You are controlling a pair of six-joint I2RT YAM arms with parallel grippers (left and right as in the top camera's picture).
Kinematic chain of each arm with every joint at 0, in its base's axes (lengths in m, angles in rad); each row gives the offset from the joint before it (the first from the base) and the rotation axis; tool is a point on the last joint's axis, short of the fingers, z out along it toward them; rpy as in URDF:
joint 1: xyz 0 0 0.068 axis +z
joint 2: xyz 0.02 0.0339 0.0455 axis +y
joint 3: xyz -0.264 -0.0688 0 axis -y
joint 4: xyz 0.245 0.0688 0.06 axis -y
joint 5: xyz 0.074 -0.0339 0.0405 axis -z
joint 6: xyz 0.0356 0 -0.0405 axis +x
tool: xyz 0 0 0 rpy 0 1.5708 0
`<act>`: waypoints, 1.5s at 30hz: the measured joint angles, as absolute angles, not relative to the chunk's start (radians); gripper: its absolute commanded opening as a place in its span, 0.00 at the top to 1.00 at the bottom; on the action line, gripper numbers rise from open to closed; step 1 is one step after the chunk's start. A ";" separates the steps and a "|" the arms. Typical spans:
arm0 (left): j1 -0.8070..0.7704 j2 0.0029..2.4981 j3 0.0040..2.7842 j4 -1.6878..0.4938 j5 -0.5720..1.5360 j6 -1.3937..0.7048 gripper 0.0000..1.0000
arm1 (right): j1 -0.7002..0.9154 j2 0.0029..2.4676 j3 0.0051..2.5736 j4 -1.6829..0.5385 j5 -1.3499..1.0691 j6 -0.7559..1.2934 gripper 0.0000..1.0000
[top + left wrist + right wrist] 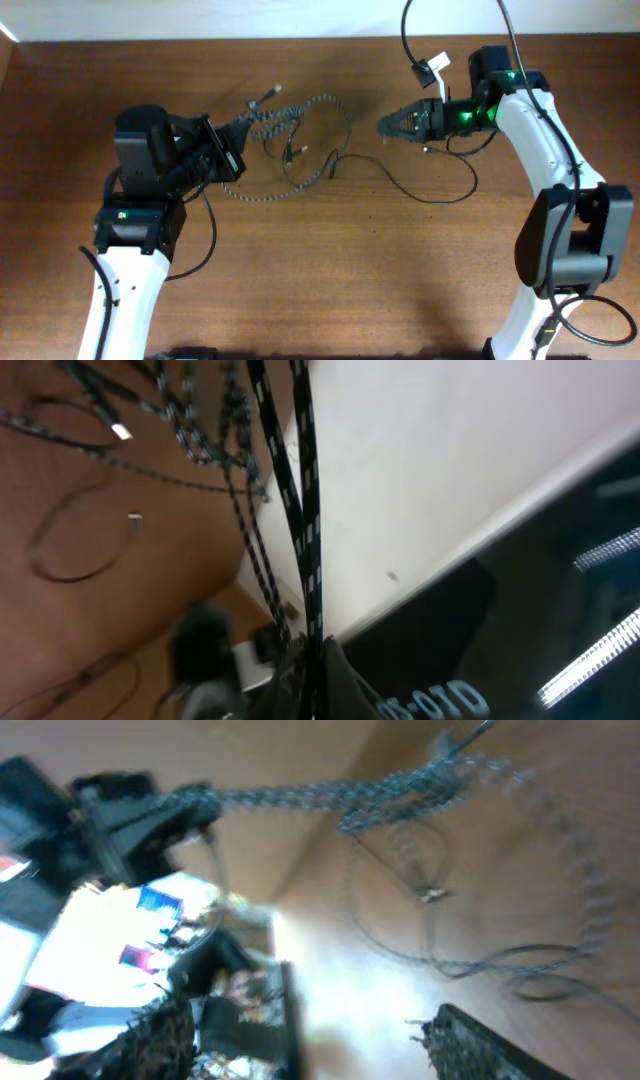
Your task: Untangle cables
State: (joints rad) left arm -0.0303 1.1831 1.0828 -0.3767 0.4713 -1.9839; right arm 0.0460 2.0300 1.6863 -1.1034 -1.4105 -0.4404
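Note:
The braided black-and-white cable (300, 108) lies looped at the table's middle back, tangled with the thin black cable (430, 195), which trails right in a wide curve. My left gripper (243, 127) is shut on the braided cable and lifts a stretch of it off the table. In the left wrist view the braided strands (300, 510) run straight down into the shut jaws (310, 660). My right gripper (383, 125) hovers just right of the tangle, open, with nothing between its fingers (305, 1020). The right wrist view shows the braided cable (330, 790) and the thin black one (480, 965) ahead, blurred.
The wooden table (320, 280) ends at a white wall (200, 20) along the back. The right arm's own thick black cable with a white tag (435, 68) hangs above its gripper. The left arm's base (130, 230) stands at the front left.

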 measured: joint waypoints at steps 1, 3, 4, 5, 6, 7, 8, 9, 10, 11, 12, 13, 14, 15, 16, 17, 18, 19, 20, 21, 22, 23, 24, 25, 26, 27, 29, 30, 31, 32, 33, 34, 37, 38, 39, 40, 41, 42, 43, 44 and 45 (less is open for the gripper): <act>-0.030 1.183 1.080 -0.320 0.473 -1.984 1.00 | 0.067 2.029 1.689 -1.216 -1.444 -0.537 0.23; -0.030 1.184 1.080 -0.234 0.476 -1.984 1.00 | 0.157 2.026 1.689 -1.395 -1.492 -0.793 0.22; -0.030 1.184 1.080 -0.233 0.476 -1.984 1.00 | 0.220 2.025 1.687 -1.376 -1.483 -0.939 0.22; -0.030 1.184 1.080 -0.233 0.476 -1.984 1.00 | 0.257 2.025 1.687 -1.355 -1.480 -1.010 0.01; -0.030 1.184 1.080 -0.232 0.482 -1.984 1.00 | 0.285 2.021 1.680 -1.222 -1.459 -1.053 0.01; -0.030 1.184 1.080 -0.231 0.495 -1.984 1.00 | 0.318 2.021 1.681 -1.060 -1.425 -1.088 0.01; -0.031 1.184 1.080 -0.231 0.509 -1.984 1.00 | 0.334 2.021 1.681 -0.986 -1.406 -1.081 0.01; -0.031 1.184 1.080 -0.231 0.514 -1.984 1.00 | 0.353 2.020 1.678 -0.879 -1.351 -1.031 0.01; -0.031 1.184 1.080 -0.230 0.519 -1.984 1.00 | 0.375 2.020 1.678 -0.761 -1.250 -0.910 0.01; -0.031 1.184 1.080 -0.227 0.521 -1.984 1.00 | 0.388 2.019 1.676 -0.666 -1.150 -0.799 0.01; -0.031 1.184 1.080 -0.227 0.522 -1.984 1.00 | 0.403 2.019 1.677 -0.567 -0.992 -0.645 0.01; -0.030 1.184 1.080 -0.228 0.521 -1.984 1.00 | 0.408 2.019 1.677 -0.517 -0.882 -0.530 0.04; -0.030 1.184 1.080 -0.230 0.521 -1.984 1.00 | 0.409 2.019 1.677 -0.498 -0.773 -0.404 0.13; -0.030 1.184 1.080 -0.229 0.524 -1.984 1.00 | 0.408 2.019 1.677 -0.497 -0.725 -0.361 0.13; -0.030 1.184 1.080 -0.228 0.524 -1.984 1.00 | 0.408 2.019 1.677 -0.495 -0.673 -0.314 0.18; -0.030 1.184 1.080 -0.228 0.525 -1.984 1.00 | 0.409 2.019 1.677 -0.490 -0.646 -0.290 0.27; -0.030 1.184 1.080 -0.229 0.525 -1.984 1.00 | 0.409 2.020 1.677 -0.477 -0.625 -0.278 0.28; -0.030 1.184 1.080 -0.228 0.529 -1.984 1.00 | 0.408 2.035 1.677 -0.455 -0.589 -0.258 0.28; -0.030 1.184 1.080 -0.228 0.532 -1.984 1.00 | 0.409 2.047 1.677 -0.436 -0.571 -0.243 0.28; -0.030 1.184 1.080 -0.228 0.539 -1.984 1.00 | 0.409 2.066 1.677 -0.398 -0.556 -0.209 0.29; -0.030 1.184 1.080 -0.228 0.545 -1.984 1.00 | 0.409 2.082 1.677 -0.365 -0.544 -0.163 0.28; -0.030 1.184 1.080 -0.228 0.547 -1.984 1.00 | 0.409 2.086 1.676 -0.330 -0.545 -0.131 0.29; -0.030 1.184 1.080 -0.227 0.549 -1.984 1.00 | 0.411 2.086 1.676 -0.312 -0.548 -0.105 0.29; -0.030 1.184 1.080 -0.227 0.550 -1.984 1.00 | 0.417 2.087 1.676 -0.311 -0.554 -0.085 0.29; -0.030 1.184 1.080 -0.227 0.550 -1.984 1.00 | 0.429 2.087 1.676 -0.311 -0.562 -0.062 0.30; -0.030 1.184 1.080 -0.227 0.550 -1.984 1.00 | 0.450 2.088 1.676 -0.311 -0.569 -0.044 0.32; -0.030 1.184 1.080 -0.227 0.550 -1.984 1.00 | 0.480 2.091 1.676 -0.283 -0.574 -0.027 0.39; -0.030 1.184 1.080 -0.227 0.550 -1.984 1.00 | 0.488 2.093 1.676 -0.244 -0.574 -0.023 0.39; -0.030 1.184 1.080 -0.227 0.551 -1.984 1.00 | 0.493 2.093 1.676 -0.218 -0.573 -0.022 0.38; -0.029 1.184 1.080 -0.226 0.574 -1.984 1.00 | 0.499 2.096 1.675 -0.155 -0.517 -0.006 0.35; -0.027 1.184 1.080 -0.223 0.618 -1.984 1.00 | 0.514 2.098 1.675 -0.102 -0.463 0.013 0.36; -0.025 1.184 1.080 -0.222 0.654 -1.985 1.00 | 0.524 2.106 1.675 -0.039 -0.437 0.024 0.39; -0.022 1.185 1.079 -0.129 0.831 -1.987 1.00 | 0.543 2.130 1.676 0.037 -0.322 0.052 0.96; -0.022 1.185 1.079 -0.117 0.868 -1.987 1.00 | 0.532 2.131 1.676 0.039 -0.272 0.055 0.96; -0.022 1.185 1.079 -0.115 0.904 -1.988 1.00 | 0.516 2.131 1.678 0.026 -0.251 0.059 0.96; -0.022 1.185 1.079 -0.115 0.916 -1.988 1.00 | 0.482 2.131 1.682 -0.044 -0.238 0.058 0.96; -0.022 1.186 1.079 -0.122 0.916 -1.988 1.00 | 0.450 2.127 1.682 -0.103 -0.230 0.055 0.96; -0.025 1.186 1.080 -0.156 0.901 -1.983 1.00 | 0.401 2.116 1.683 -0.199 -0.225 0.057 0.96; -0.027 1.186 1.082 -0.215 0.869 -1.975 1.00 | 0.317 2.079 1.681 -0.295 -0.219 0.056 0.96; -0.028 1.186 1.086 -0.291 0.815 -1.960 1.00 | 0.263 2.035 1.677 -0.352 -0.213 0.056 0.96; -0.031 1.186 1.093 -0.411 0.730 -1.934 1.00 | 0.157 1.924 1.677 -0.433 -0.205 0.056 0.96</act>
